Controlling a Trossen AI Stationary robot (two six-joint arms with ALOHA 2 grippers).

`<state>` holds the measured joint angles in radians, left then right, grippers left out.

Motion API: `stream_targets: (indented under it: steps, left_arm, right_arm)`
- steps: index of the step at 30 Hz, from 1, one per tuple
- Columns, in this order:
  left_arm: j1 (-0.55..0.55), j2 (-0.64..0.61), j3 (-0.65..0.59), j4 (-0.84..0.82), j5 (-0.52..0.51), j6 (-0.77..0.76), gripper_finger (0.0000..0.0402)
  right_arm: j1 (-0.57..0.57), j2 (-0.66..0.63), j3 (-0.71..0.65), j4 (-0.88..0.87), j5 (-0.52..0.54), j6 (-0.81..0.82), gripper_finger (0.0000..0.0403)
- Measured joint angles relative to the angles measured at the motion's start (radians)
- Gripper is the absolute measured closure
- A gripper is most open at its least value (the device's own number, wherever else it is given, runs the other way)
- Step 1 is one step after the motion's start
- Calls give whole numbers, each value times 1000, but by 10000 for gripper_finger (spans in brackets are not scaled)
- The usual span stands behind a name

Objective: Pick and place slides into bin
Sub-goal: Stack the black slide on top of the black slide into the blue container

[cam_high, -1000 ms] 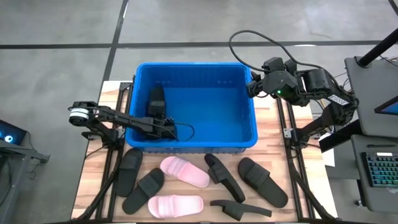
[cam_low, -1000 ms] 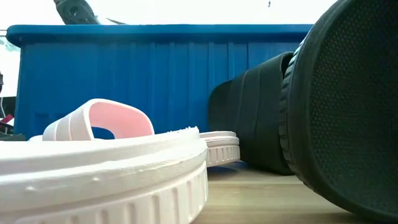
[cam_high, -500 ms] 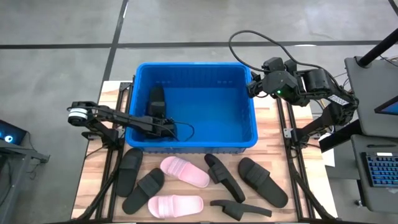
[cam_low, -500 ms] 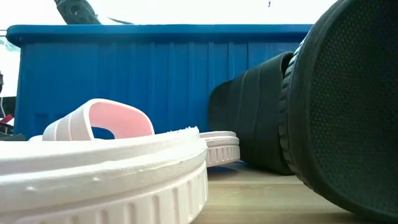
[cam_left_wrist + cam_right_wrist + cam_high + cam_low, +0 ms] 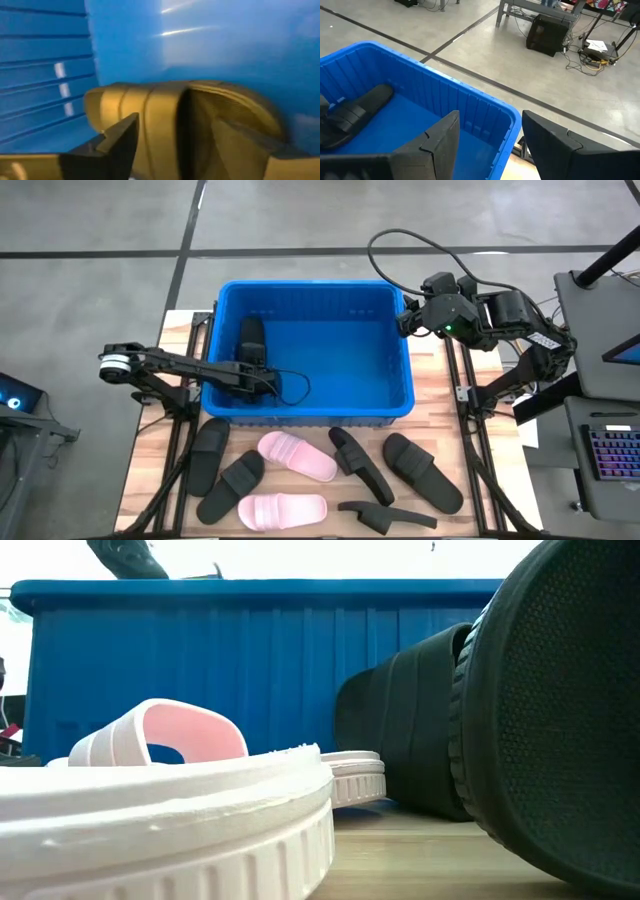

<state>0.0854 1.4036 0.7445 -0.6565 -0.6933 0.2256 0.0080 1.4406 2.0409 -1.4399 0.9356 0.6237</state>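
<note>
A: What fills the view?
B: One dark slide, strap side up, lying on the blue bin floor by the ribbed wall.
A: The gripper?
B: Two dark fingers in front of the slide.

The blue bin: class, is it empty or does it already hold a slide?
Not empty: the blue bin holds one black slide by its left wall.
</note>
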Motion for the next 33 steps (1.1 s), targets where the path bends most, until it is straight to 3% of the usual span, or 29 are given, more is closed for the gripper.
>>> stream_targets:
  steps: [3,11,21,33]
  left_arm:
    - [10,-34,1,-17,61,-3,133]
    - [13,-109,14,-81,90,-9,93]
    - [13,-206,27,-107,151,-8,90]
    - [13,-263,184,-201,129,-11,91]
  right_arm:
    - [0,0,0,0,0,0,197]
    - [0,0,0,0,0,0,197]
    - [0,0,0,1,0,0,197]
    - [0,0,0,0,-19,-4,197]
